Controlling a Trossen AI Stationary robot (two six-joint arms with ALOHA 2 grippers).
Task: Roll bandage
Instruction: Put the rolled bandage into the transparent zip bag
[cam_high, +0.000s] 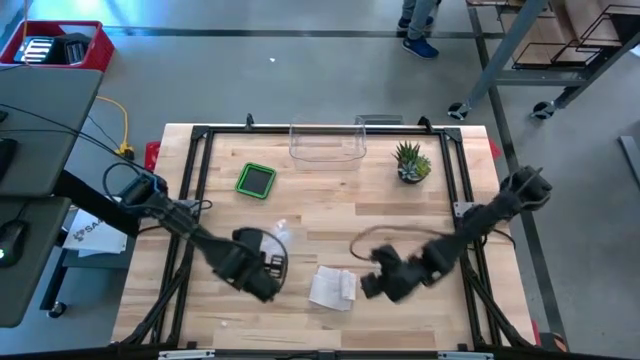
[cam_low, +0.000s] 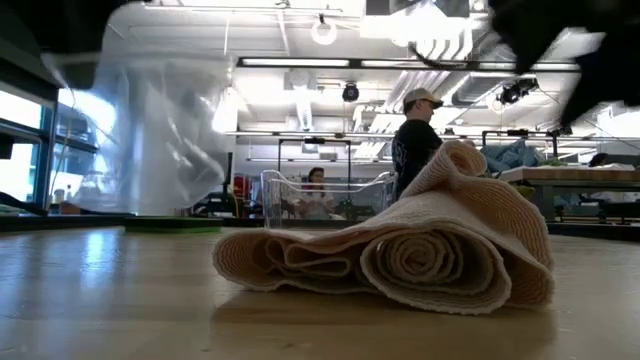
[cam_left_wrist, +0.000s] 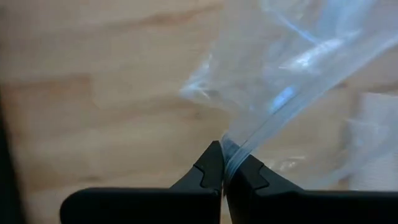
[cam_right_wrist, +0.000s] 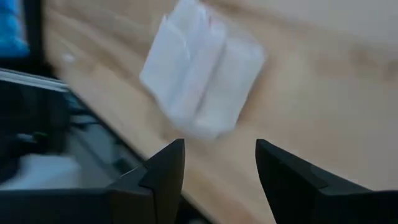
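Observation:
The bandage (cam_high: 333, 287), a beige woven strip, lies on the wooden table near its front edge. In the low view the bandage (cam_low: 400, 255) is loosely folded and partly rolled. My right gripper (cam_high: 368, 285) hovers just to its right, open. In the right wrist view the bandage (cam_right_wrist: 202, 74) lies ahead of my right gripper (cam_right_wrist: 217, 152), with nothing between the fingers. My left gripper (cam_high: 262, 272), left of the bandage, is shut on a clear plastic bag (cam_high: 279, 234), which in the low view (cam_low: 150, 140) hangs at the left. My left gripper (cam_left_wrist: 224, 163) pinches the clear bag's zip-strip edge (cam_left_wrist: 239, 149) between its two fingertips. The fingers come from above, pointing steeply down. The bag spreads out slack beyond the fingers; whether its lower end touches the table I cannot tell.
A clear plastic bin (cam_high: 327, 145), a green box (cam_high: 256, 180) and a small potted plant (cam_high: 411, 162) stand along the far side. A black frame (cam_high: 200, 135) rims the table. A person (cam_low: 415, 135) stands in the room beyond.

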